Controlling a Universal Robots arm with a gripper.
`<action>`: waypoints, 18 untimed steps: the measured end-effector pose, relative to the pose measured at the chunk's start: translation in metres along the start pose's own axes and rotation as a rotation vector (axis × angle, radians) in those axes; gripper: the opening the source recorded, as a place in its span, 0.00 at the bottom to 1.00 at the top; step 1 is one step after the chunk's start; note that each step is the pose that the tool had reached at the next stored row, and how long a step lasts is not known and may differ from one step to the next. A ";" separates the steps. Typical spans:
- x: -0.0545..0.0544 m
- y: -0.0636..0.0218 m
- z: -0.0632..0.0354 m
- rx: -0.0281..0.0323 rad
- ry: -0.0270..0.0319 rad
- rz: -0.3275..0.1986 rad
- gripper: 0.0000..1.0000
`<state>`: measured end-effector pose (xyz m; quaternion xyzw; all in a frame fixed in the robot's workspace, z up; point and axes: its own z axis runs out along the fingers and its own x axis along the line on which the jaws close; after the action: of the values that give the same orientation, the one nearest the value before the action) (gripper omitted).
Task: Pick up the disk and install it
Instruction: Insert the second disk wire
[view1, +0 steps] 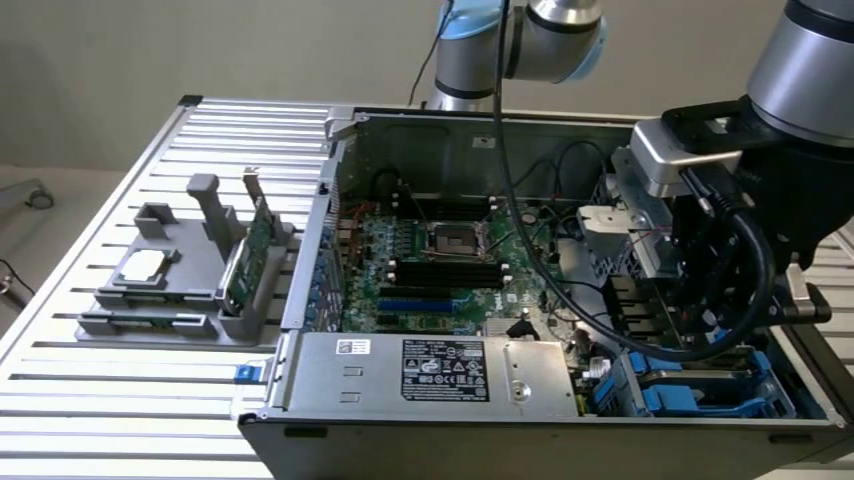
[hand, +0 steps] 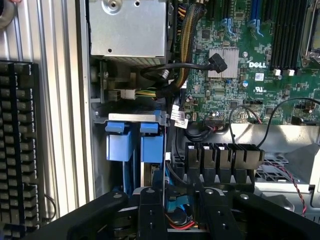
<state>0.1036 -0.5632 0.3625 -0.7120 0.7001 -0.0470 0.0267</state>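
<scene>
Looking into the open black computer case (view1: 350, 150), you find the disk (view1: 703, 386), a flat drive framed by a bright blue plastic carrier, lying low in the drive bay at the case's near corner, on the exterior view's right. It sits just beside the silver box-shaped power supply with the white label (view1: 430, 371) and well apart from the green motherboard (view1: 441, 262) at the middle of the case.

Your black pincer (hand: 182, 216) hangs just beside that bay, on its far side, sunk among the black cables, so the disk lies off to one side of it, toward the case's near wall, rather than straight below. In the wrist view, blue plastic shows right at the pincer, and two blue carrier tabs (hand: 120, 146) stand just beyond it against the bay's metal wall.

You cannot tell from these pictures whether the pincer is open or closed, nor whether it has hold of the carrier; cables and its own body hide the contact.

Judging by the blue rails in the wrist view, the carrier's long axis runs away from the pincer toward those tabs. There is only one arm, and it is already at the bay.
</scene>
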 end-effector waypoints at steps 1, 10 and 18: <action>0.000 0.0000 -0.0001 0.0000 0.0008 -0.001 0.33; -0.004 -0.0031 0.0002 0.0002 0.0033 -0.009 0.33; -0.007 -0.0051 0.0003 0.0003 0.0059 -0.017 0.18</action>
<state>0.1086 -0.5564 0.3626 -0.7178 0.6941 -0.0495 0.0244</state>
